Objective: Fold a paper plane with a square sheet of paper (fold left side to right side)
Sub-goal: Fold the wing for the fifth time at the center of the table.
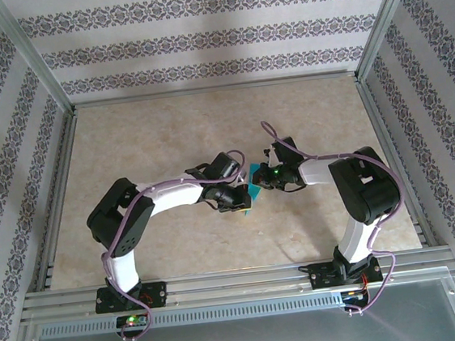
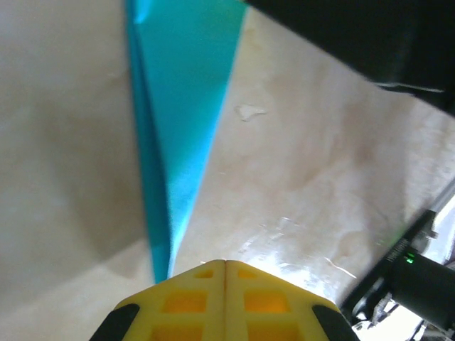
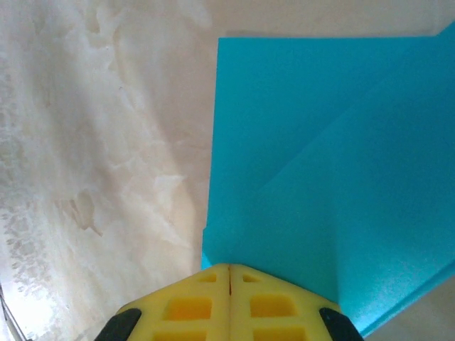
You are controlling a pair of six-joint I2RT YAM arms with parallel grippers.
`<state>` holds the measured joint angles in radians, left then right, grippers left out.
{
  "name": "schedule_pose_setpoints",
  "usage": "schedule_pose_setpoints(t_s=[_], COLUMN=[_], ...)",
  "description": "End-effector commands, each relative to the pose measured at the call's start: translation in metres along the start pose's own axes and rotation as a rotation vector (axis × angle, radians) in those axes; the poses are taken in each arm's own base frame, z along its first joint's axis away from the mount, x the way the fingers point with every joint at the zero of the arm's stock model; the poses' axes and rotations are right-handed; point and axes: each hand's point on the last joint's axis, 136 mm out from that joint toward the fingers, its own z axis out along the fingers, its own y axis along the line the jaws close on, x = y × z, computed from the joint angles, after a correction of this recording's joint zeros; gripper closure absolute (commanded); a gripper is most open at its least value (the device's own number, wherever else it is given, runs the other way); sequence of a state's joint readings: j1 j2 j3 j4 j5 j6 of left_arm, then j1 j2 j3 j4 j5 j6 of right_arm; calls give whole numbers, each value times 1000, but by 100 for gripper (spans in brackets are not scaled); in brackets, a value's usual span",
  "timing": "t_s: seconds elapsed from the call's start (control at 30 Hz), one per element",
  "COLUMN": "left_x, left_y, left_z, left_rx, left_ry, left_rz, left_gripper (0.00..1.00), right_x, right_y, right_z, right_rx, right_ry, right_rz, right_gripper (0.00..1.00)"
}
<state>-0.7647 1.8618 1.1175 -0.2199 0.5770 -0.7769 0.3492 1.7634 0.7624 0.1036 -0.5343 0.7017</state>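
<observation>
Teal-blue paper, folded, between two closed grippers.

Top external view: the sheet of paper (image 1: 250,191) shows as a small teal patch on the beige marbled table (image 1: 166,128), in the narrow gap where the two arms meet. The left gripper (image 1: 237,204) reaches it from one side and the right gripper (image 1: 263,185) from the other, tips close together. The jaws are too small here to judge.

Left wrist view: the yellow fingers of the left gripper (image 2: 225,264) are pressed together along a thin seam, with nothing visible between them. The sheet of paper (image 2: 185,106) runs straight ahead of the jaws as a long narrow wedge. It is broad at its far end and tapers to a point just left of the fingertips. A darker folded layer runs along its left edge. Whether the point touches the finger cannot be told. Part of the other arm (image 2: 419,280), dark with a green light, lies to the right of the jaws.

Right wrist view: the right gripper (image 3: 229,268) is likewise fully closed, seam to seam, gripping nothing visible. The sheet of paper (image 3: 320,142) spreads ahead and to the right of the jaws, and its near edge passes under the fingertips. Diagonal creases cross its surface. Bare table (image 3: 106,142) lies to the left.
</observation>
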Motion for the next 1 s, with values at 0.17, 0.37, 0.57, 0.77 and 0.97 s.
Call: schedule_pose_setpoints(t_s=[0.17,0.37,0.57,0.77,0.97], left_x=[10,11,13,16,19], left_y=[-7,1,8,23,30], left_z=[12,19,24,26,28], left_rx=[62,41,25,-36,-53], left_ry=[53,63,71,76,83], left_rz=[-25,-33,-34,-35,-42], left_gripper=[100,100,100,100,100], right_x=[36,36,38,40,42], right_y=[-45,-44,-46,-48,-52], right_z=[7,7,8,7,8], right_rx=[124,124,131,145,160], right_ry=[85,88,95,99,107], right_rz=[76,76,76,74,76], right_gripper=[100,100,100,100,100])
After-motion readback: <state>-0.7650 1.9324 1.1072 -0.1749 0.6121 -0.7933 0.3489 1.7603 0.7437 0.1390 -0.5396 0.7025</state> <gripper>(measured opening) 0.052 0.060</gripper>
